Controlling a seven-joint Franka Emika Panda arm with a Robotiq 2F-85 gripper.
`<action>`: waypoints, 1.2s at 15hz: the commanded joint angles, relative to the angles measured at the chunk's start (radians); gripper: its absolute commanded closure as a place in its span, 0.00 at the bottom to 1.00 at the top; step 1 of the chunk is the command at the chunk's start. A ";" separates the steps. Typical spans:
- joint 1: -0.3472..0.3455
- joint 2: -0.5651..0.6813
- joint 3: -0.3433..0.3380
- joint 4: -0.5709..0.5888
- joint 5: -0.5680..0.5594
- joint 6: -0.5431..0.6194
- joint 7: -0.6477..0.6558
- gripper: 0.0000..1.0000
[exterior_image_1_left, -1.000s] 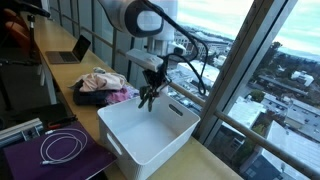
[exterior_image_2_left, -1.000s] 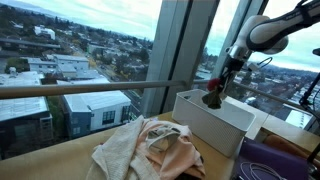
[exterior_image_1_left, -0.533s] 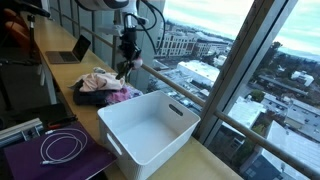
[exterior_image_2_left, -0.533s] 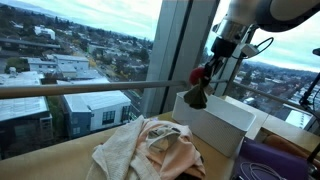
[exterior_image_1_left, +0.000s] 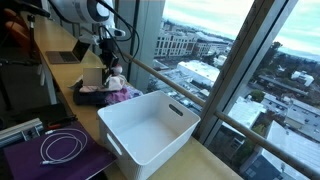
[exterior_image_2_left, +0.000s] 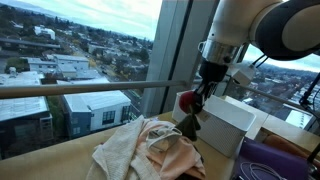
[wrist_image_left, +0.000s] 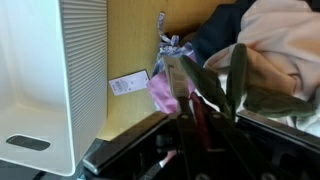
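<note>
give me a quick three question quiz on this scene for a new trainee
1. What lies coiled on the purple mat?
2. True or false: the white bin has nothing in it.
3. The hand, shut on a dark green cloth, is:
A at the clothes pile, outside the bin
B inside the bin
C over the mat

Key: 1 a white cable; 2 true; 3 A
</note>
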 joint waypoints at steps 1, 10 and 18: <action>0.013 0.012 -0.011 0.006 -0.031 -0.034 0.036 0.97; 0.012 0.022 -0.016 0.008 -0.023 -0.091 0.051 0.21; 0.013 -0.001 -0.007 -0.003 -0.022 -0.088 0.047 0.00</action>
